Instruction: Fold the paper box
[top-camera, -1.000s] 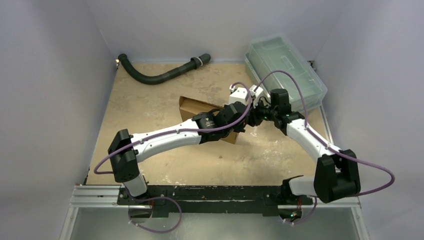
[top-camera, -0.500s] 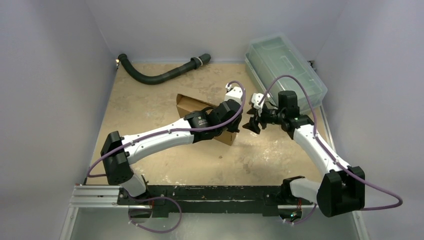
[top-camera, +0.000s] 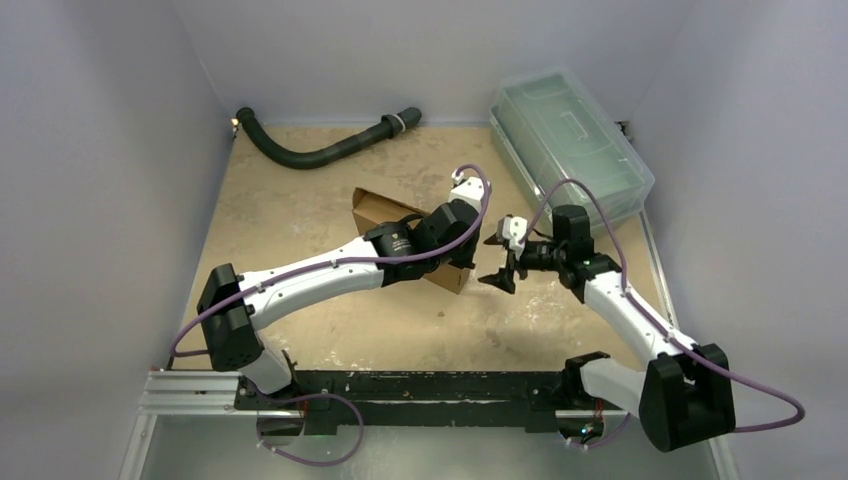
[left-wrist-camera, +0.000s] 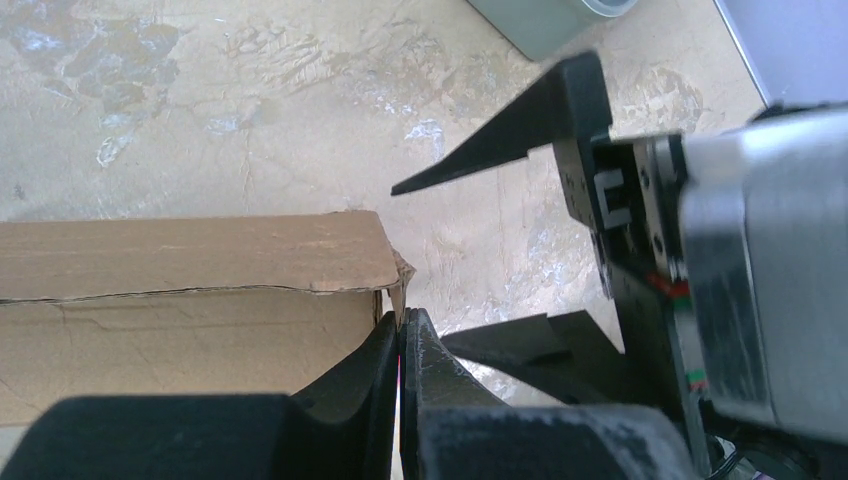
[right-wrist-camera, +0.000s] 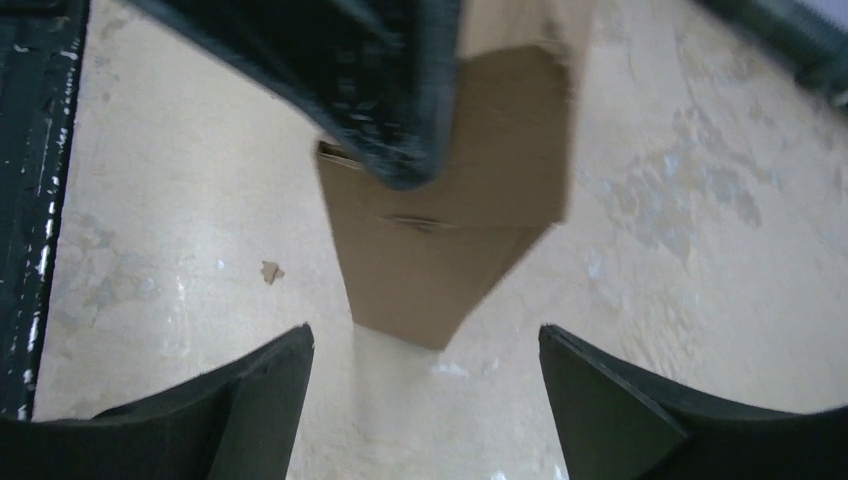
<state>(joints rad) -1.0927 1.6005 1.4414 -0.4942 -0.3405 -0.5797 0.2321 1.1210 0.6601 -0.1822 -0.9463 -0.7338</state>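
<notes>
The paper box (top-camera: 375, 212) is plain brown cardboard, lying mid-table with my left arm across it. In the left wrist view its right end wall (left-wrist-camera: 200, 260) runs down into my left gripper (left-wrist-camera: 402, 325), which is shut on that thin wall at the corner. From above, the left gripper (top-camera: 463, 262) sits at the box's right end. My right gripper (top-camera: 497, 262) stands wide open just right of that end, touching nothing. In the right wrist view the box corner (right-wrist-camera: 470, 200) lies ahead of the open right gripper (right-wrist-camera: 425, 335), apart from both fingers.
A clear greenish lidded bin (top-camera: 570, 140) stands at the back right. A black corrugated hose (top-camera: 320, 150) lies along the back left. A small cardboard scrap (top-camera: 441, 312) lies on the table in front of the box. White walls close in on three sides.
My right gripper has opened wide and drawn back from the box's right end, toward the near side. The left arm shifted slightly left with the box still pinched.
</notes>
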